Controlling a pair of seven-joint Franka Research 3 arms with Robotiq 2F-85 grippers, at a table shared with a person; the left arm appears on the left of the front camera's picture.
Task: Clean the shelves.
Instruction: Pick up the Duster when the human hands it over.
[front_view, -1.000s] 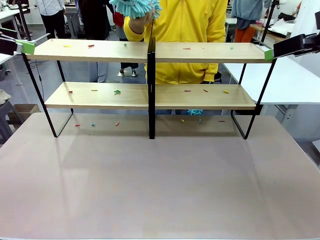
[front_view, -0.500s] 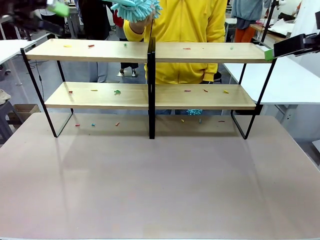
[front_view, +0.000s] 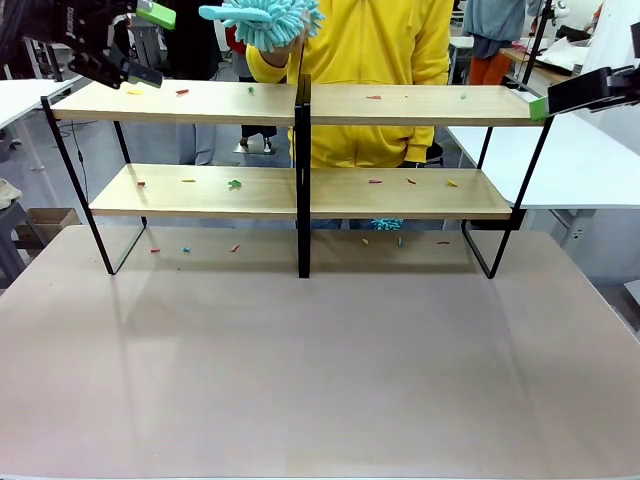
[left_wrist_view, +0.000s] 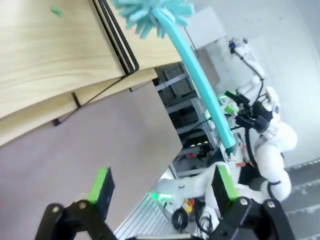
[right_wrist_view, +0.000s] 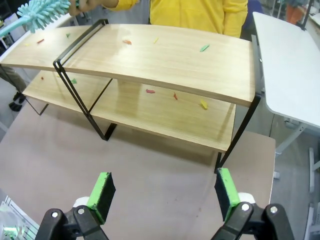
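The shelves (front_view: 300, 105) stand across the far half of the table, two light-wood boards on a black frame, both strewn with small coloured scraps (front_view: 235, 184). Behind the shelves, a person in yellow holds up a fluffy teal duster (front_view: 262, 18), its handle pointing left. My left gripper (front_view: 148, 45) hangs open above the top board's left end, a short way left of that handle. In the left wrist view the duster (left_wrist_view: 200, 92) lies beyond my open left gripper (left_wrist_view: 162, 185). My right gripper (right_wrist_view: 164, 192) stands open before the shelves (right_wrist_view: 165, 55), level with the top board's right end.
The brown table (front_view: 320, 350) in front of the shelves is bare. A few scraps (front_view: 186, 249) lie on it under the lower board. White tables (front_view: 580, 160) stand to the right and left, and other people stand farther back.
My left gripper has risen from the top board's left end and moved right towards the duster. The person has tipped the duster so its handle points left. The right arm has not moved.
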